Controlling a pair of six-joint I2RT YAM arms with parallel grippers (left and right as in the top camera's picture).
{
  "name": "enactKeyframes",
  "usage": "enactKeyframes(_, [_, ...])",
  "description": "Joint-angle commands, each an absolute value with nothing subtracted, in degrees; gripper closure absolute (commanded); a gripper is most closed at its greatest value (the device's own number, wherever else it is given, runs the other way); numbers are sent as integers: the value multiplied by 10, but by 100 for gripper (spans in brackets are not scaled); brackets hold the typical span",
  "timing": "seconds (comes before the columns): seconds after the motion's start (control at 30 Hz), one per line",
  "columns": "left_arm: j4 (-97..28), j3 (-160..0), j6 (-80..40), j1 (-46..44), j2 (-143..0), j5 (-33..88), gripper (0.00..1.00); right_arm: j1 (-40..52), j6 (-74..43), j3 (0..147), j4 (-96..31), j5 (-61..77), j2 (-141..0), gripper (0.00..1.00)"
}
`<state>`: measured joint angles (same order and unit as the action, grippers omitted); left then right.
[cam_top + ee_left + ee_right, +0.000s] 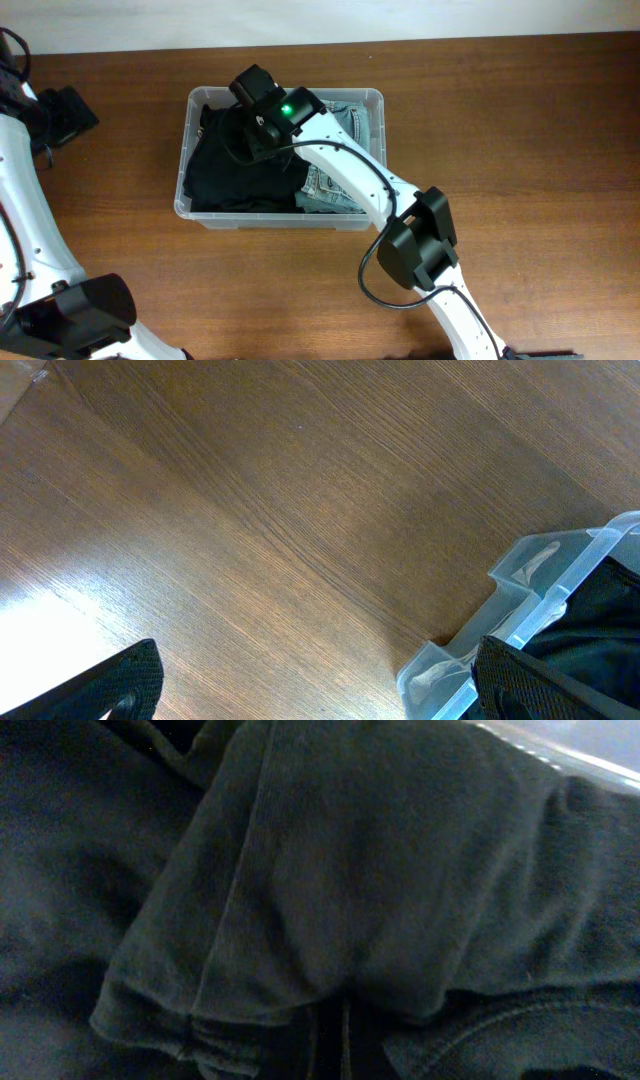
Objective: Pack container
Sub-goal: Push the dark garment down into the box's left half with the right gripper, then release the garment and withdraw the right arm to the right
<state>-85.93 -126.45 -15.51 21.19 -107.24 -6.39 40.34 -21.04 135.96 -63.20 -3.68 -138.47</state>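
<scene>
The clear plastic container (375, 97) stands mid-table, filled with a black garment (230, 170) on the left and blue jeans (335, 190) on the right. My right arm reaches in from the front right, its wrist (270, 115) over the black garment. In the right wrist view dark fabric (330, 870) fills the frame, and my right gripper (338, 1040) is shut with its tips pushed into a fold; I cannot tell whether cloth is pinched. My left gripper (315, 670) is open above bare table, left of the container's corner (530, 575).
The wooden table (520, 120) surrounds the bin on all sides. My left arm (25, 200) runs along the far left edge, with its gripper (68, 110) near the back left. The right arm's elbow (420, 245) hangs over the table in front of the bin.
</scene>
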Motion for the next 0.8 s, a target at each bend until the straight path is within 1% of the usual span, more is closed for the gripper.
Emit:
enactKeyframes(0.0, [-858, -1271, -160, 213, -1058, -64, 1, 408, -217, 1361, -644, -76, -1321, 96])
enactKeyframes(0.03, [-858, -1271, -160, 213, -1058, -64, 1, 409, -217, 1361, -646, -86, -1308, 95])
enactKeyframes(0.1, [-858, -1271, -160, 213, -1058, -64, 0, 408, -217, 1361, -654, -103, -1281, 90])
enactKeyframes(0.13, [-858, -1271, -160, 213, -1058, -64, 1, 408, -217, 1361, -663, -114, -1266, 85])
enactKeyframes(0.17, [-858, -1271, -160, 213, -1058, -64, 1, 407, -217, 1361, -670, -123, -1252, 76])
enactKeyframes(0.2, [-858, -1271, -160, 213, -1058, -64, 1, 405, -217, 1361, -678, -128, -1239, 55])
enactKeyframes(0.27, [-858, -1271, -160, 213, -1058, -64, 1, 401, -217, 1361, -694, -139, -1216, 20])
enactKeyframes(0.33, [-858, -1271, -160, 213, -1058, -64, 1, 394, -217, 1361, -716, -158, -1190, 0])
enactKeyframes(0.43, [-858, -1271, -160, 213, -1058, -64, 1, 380, -220, 1361, -753, -182, -1156, 1])
enactKeyframes(0.53, [-858, -1271, -160, 213, -1058, -64, 1, 359, -251, 1361, -801, -187, -1124, 1])
enactKeyframes(0.77, [-858, -1271, -160, 213, -1058, -64, 1, 312, -302, 1360, -974, -186, -1058, 1])
